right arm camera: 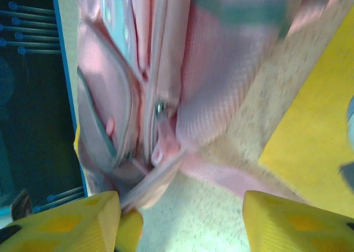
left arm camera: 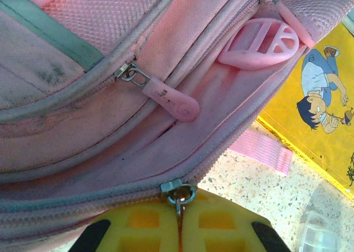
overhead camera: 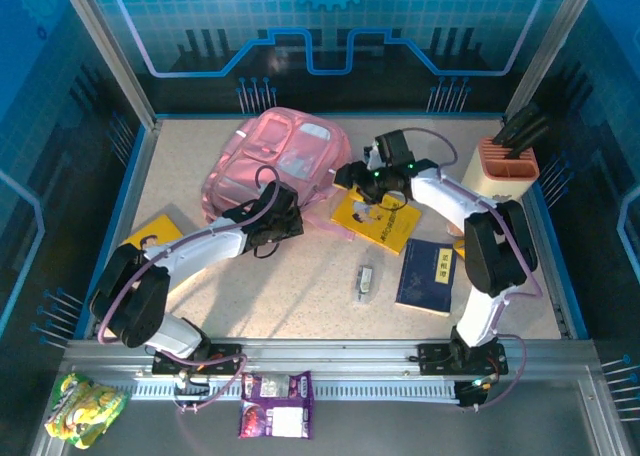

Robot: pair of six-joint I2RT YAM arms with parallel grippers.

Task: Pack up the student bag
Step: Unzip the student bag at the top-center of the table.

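Two arms are reaching in toward the pink bag (overhead camera: 262,161), which is lying flat on the counter (overhead camera: 300,296) near the back, a little to the left of the middle. The left end effector (left arm camera: 180,225) is closed tight and is pinching the small metal zip tab (left arm camera: 178,195) at the bag's near edge. I think it is holding the tab that way so it can drag the zip along and open the bag, because nothing can go in while the zip is shut.

The right end effector (right arm camera: 182,225) is standing open, with its two yellow fingers (right arm camera: 66,221) well apart and not gripping anything. It is hovering just beside the bag's right edge, over a pink strap (right arm camera: 221,174) that is trailing onto the counter. My guess is that it is getting ready to hold the soft bag down, so the bag is not sliding when the zip is being pulled.

A yellow book (overhead camera: 380,221) is lying just beside the bag, under the right arm, and a blue book (overhead camera: 427,276) is lying nearer the front. They are probably waiting to be packed.
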